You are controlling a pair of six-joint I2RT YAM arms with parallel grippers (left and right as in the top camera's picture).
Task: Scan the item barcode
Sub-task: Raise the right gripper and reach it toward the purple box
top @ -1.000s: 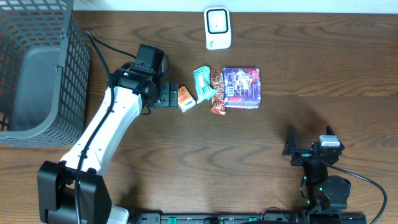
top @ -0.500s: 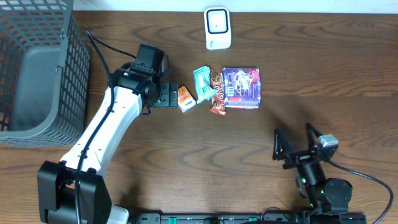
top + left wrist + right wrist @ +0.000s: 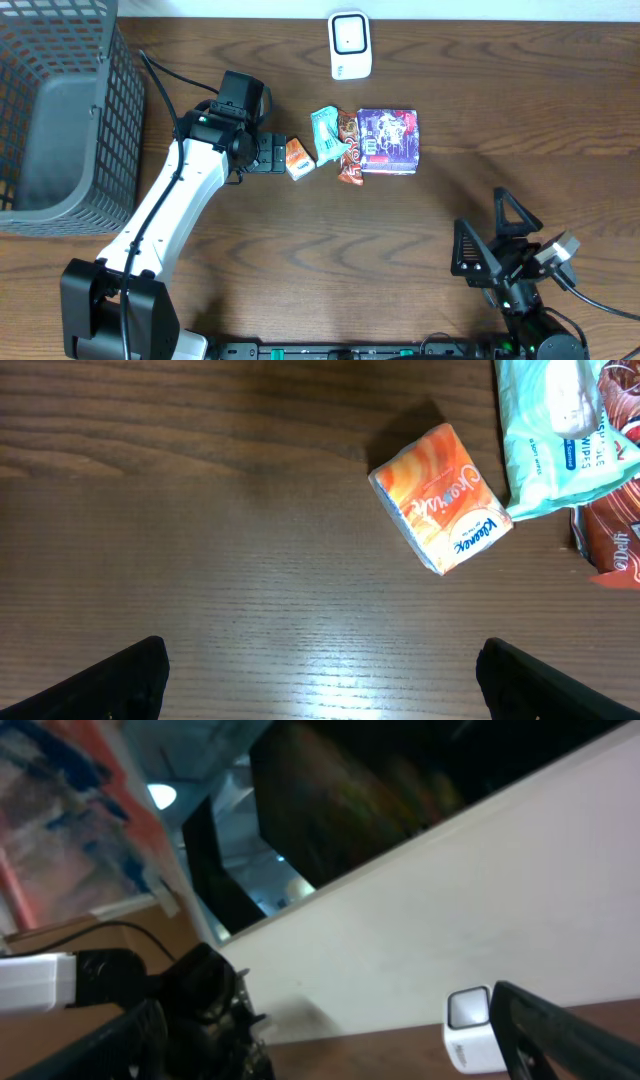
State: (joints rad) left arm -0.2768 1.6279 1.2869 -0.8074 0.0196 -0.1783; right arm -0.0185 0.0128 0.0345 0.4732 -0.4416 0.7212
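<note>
Overhead view, as I see it from the console. My left gripper stands with jaws spread wide and nothing between them, low over the dark brown wooden table. Just beside its fingertips, at 3 o'clock, lies the small orange soft tissue packet. They do not touch. In the left wrist view the packet sits at 1 o'clock of the open left gripper, flat on the wood and turned askew.

At 3 o'clock of the packet come a pale teal wipes pouch, a brown-and-red snack wrapper and a purple printed carton, packed close together. The white barcode scanner stands at 12 o'clock of the table. A grey plastic basket fills 10 o'clock.

My right gripper, at 5 o'clock, is raised, likewise agape and empty. Its wrist view, looking level past the right gripper, shows the scanner against a white wall.
</note>
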